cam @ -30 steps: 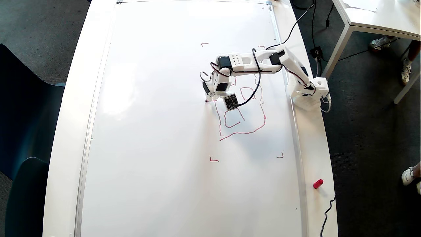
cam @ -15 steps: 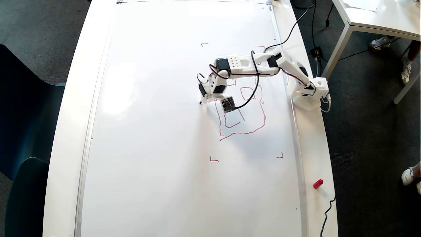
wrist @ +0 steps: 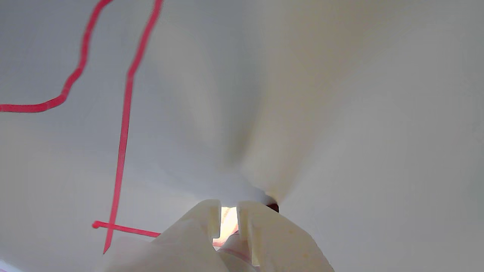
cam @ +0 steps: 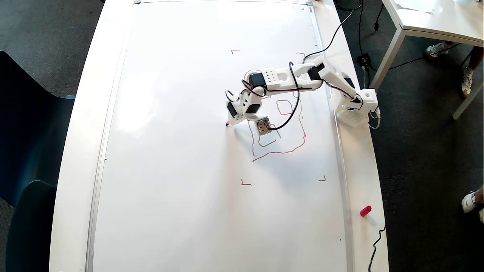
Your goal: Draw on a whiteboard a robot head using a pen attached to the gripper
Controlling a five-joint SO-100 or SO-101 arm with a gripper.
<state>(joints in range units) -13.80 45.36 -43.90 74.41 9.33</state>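
Note:
The whiteboard (cam: 181, 158) covers most of the table. On its right half is the robot head (cam: 281, 152), a wobbly red outline with small squares inside. My white gripper (cam: 233, 119) hangs just left of that outline, shut on the pen (cam: 228, 123), whose tip touches the board. In the wrist view the two fingers (wrist: 200, 223) stand close together at the bottom edge, with the pen (wrist: 273, 207) showing as a dark tip beside them on the whiteboard (wrist: 340, 113). The robot head's lines (wrist: 123, 143) run down the left, and a short stroke leads under the gripper (wrist: 228, 206).
The arm's base (cam: 355, 109) stands on the table's right margin with cables running off to the back right. A loose red cap (cam: 365, 210) lies on that margin nearer the front. Small red corner marks (cam: 245, 184) frame the drawing area. A second table (cam: 435, 19) is at top right.
The gripper with the pen has slid left and toward the front in the overhead view, away from the outline's left side. The wrist camera board has turned with it.

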